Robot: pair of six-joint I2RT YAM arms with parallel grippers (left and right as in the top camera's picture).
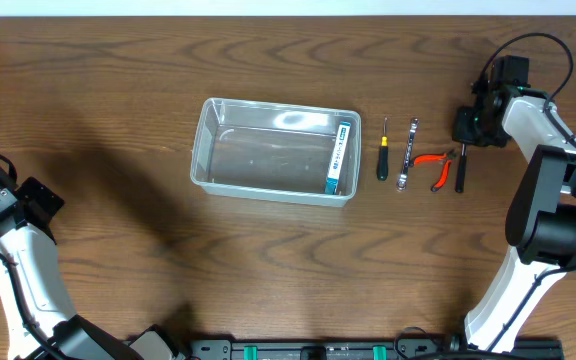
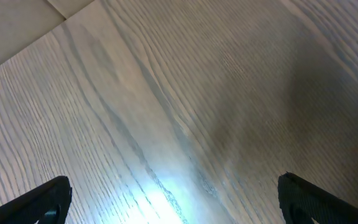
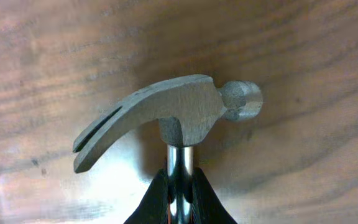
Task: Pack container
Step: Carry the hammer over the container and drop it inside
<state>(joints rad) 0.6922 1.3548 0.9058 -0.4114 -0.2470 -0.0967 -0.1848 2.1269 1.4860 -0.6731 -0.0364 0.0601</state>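
One container [image 1: 258,155] between left tool [image 2: 176,198], agape, and right tool [image 3: 180,196], tight on hammer [image 3: 179,112].

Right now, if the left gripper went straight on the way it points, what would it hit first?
Most likely the bare wooden table. The left gripper is open, and its wrist view shows only wood grain ahead. How far off the surface lies is unclear.

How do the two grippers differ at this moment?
The left gripper is open over bare table; the right gripper is shut on the hammer just below its head. The left sits at the near left of the table, the right at the far right. Neither is over the container.
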